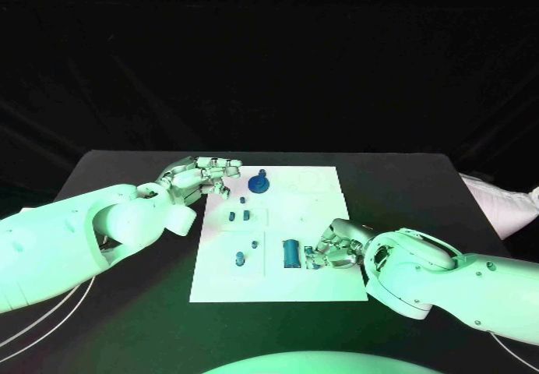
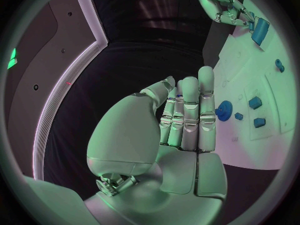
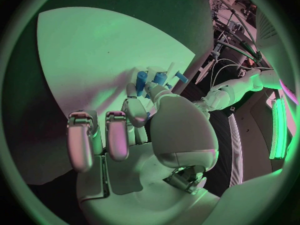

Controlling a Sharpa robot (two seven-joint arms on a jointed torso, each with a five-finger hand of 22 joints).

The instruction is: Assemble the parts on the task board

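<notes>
The white task board (image 1: 315, 226) lies mid-table. A blue gear (image 1: 259, 184) stands near its far left corner, and beyond the fingers in the left wrist view is the same gear (image 2: 224, 107). My left hand (image 1: 202, 178) hovers just left of it, fingers straight and side by side, holding nothing. A blue cylinder (image 1: 291, 253) sits near the board's front. My right hand (image 1: 333, 248) reaches in from the right, thumb and fingertips closed on a small blue part just right of the cylinder (image 3: 142, 82). The left wrist view shows that hand (image 2: 219, 5) beside the cylinder (image 2: 259, 31).
Several small blue parts sit in the board's left recesses: a pair (image 1: 237, 215) in the middle and another part (image 1: 239, 259) near the front. A round outline (image 1: 310, 181) marks the board's far right. Black table (image 1: 124, 187) surrounds the board.
</notes>
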